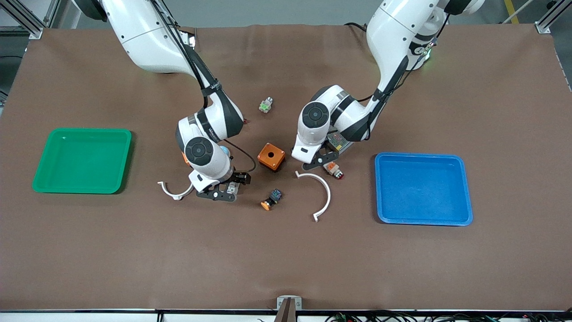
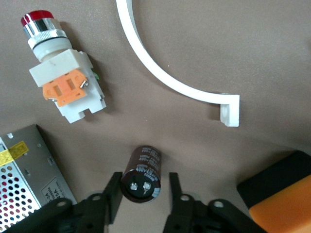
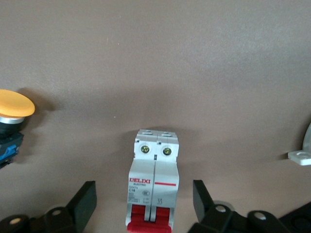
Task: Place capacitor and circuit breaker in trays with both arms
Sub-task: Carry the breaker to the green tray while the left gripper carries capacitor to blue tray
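A green tray (image 1: 82, 130) is seen at the right arm's end of the table, with nothing in it. Nearer the middle, the right gripper (image 1: 222, 192) is held low over the circuit breaker (image 1: 231, 188), which lies flat on the mat just beside a small white clip (image 1: 175, 191). In the right wrist view the breaker (image 3: 154, 184) is framed by fingers (image 3: 86, 199) spread wide, with clear mat on both sides and nothing gripped. The breaker is judged to be a stiff, fairly dense plastic block. Its two long flat sides should be taken squarely, away from the red levers, which could flip or be strained.

An orange box (image 1: 271, 156) and a yellow-capped button (image 1: 271, 199) lie between the arms.

The left gripper (image 1: 322, 159) is set low, next to a red-tipped button (image 1: 334, 169) and one end of a large white arc (image 1: 319, 194). The capacitor is hidden in the front view. In the left wrist view the capacitor (image 2: 142, 172) is seen standing on end between the fingers (image 2: 114, 191), which stand narrowly apart with thin gaps, so it is not clamped. It is judged light, rigid and smooth. Being round, it may roll or squirt out, so it should be pinched across its middle, not at its terminals.

A blue tray (image 1: 422, 155) is empty at the left arm's end.
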You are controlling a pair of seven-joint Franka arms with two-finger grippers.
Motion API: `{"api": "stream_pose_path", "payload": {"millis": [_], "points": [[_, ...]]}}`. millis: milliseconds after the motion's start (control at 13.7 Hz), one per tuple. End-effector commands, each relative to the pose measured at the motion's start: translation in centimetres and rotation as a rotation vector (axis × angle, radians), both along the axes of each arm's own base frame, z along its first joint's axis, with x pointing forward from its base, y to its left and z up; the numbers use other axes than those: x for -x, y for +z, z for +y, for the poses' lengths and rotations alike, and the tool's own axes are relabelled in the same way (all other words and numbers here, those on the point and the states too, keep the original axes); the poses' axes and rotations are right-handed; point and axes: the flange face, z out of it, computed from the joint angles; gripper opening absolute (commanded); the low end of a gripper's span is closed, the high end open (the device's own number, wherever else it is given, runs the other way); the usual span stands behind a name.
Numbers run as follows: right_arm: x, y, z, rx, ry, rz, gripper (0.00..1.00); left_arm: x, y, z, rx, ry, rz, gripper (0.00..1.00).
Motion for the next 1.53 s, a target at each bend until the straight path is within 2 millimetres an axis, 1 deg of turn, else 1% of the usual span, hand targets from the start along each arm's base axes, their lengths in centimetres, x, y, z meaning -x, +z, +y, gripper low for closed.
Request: {"api": "stream_pose_path", "payload": {"millis": [0, 73, 146, 219, 292, 365, 438, 511, 584, 657, 730, 803, 876, 949, 1022, 1168, 1241, 1314, 1387, 1460], "points": [[0.4, -0.5, 0.3, 0.007, -0.026, 0.026, 0.65, -0.2, 0.3, 0.1, 0.0, 0.024, -0.015, 0.3], [0.4, -0.5, 0.2, 0.007, -0.026, 0.026, 0.56, -0.5, 0.5, 0.3, 0.002, 0.026, -0.017, 0.26], [0.4, -0.5, 0.1, 0.008, -0.027, 0.028, 0.48, -0.5, 0.8, 0.2, 0.005, 0.023, -0.021, 0.18], [0.3, -0.4, 0.0, 0.007, -0.029, 0.026, 0.37, -0.9, 1.6, 0.4, 0.009, 0.028, -0.029, 0.11], [0.4, -0.4, 0.0, 0.01, -0.03, 0.032, 0.3, -1.1, 3.2, 0.5, 0.016, 0.032, -0.044, 0.04], [0.4, -0.4, 0.0, 0.011, -0.028, 0.035, 0.24, -1.6, 4.9, 1.0, 0.002, 0.037, -0.045, 0.02], [0.3, -0.1, -0.1, 0.009, -0.029, 0.032, 0.22, -2.6, 7.2, 2.1, -0.003, 0.051, -0.051, 0.02], [0.2, 0.4, -0.4, 0.012, -0.034, 0.041, 0.19, -3.9, 9.3, 3.9, -0.01, 0.074, -0.057, 0.02], [0.1, 1.7, -0.8, 0.015, -0.038, 0.054, 0.19, -4.9, 11.1, 5.7, -0.018, 0.093, -0.063, 0.02], [0.0, 3.8, -1.3, 0.017, -0.038, 0.061, 0.19, -6.2, 12.4, 8.2, -0.03, 0.12, -0.062, 0.02], [-0.1, 5.8, -2.1, 0.015, -0.042, 0.07, 0.19, -7.6, 13.1, 10.8, -0.038, 0.133, -0.056, 0.02], [-0.6, 8.4, -3.9, 0.02, -0.053, 0.071, 0.19, -9.0, 13.7, 13.7, -0.043, 0.132, -0.054, 0.02], [-1.0, 10.9, -6.1, 0.02, -0.077, 0.083, 0.19, -10.2, 13.9, 16.4, -0.045, 0.125, -0.049, 0.02], [-1.5, 13.2, -9.0, 0.015, -0.075, 0.097, 0.19, -11.3, 14.1, 18.9, -0.041, 0.121, -0.048, 0.02], [-1.6, 15.3, -12.3, 0.007, -0.046, 0.119, 0.19, -12.3, 13.8, 21.7, -0.041, 0.109, -0.041, 0.02], [-1.7, 18.6, -19.6, -0.013, -0.023, 0.164, 0.21, -13.7, 12.0, 27.5, -0.043, 0.084, -0.009, 0.02], [-1.6, 19.7, -23.2, -0.01, -0.022, 0.177, 0.21, -14.3, 10.9, 30.3, -0.039, 0.072, 0.007, 0.02], [-1.5, 20.7, -27.0, 0.011, 0.011, 0.184, 0.21, -14.5, 9.9, 32.6, -0.036, 0.059, 0.023, 0.02], [-1.3, 21.2, -30.3, 0.018, 0.038, 0.189, 0.21, -14.5, 9.1, 34.2, -0.032, 0.044, 0.034, 0.02], [-1.0, 21.4, -34.3, 0.004, 0.048, 0.193, 0.21, -14.6, 8.0, 37.2, -0.024, 0.037, 0.04, 0.03]]}}
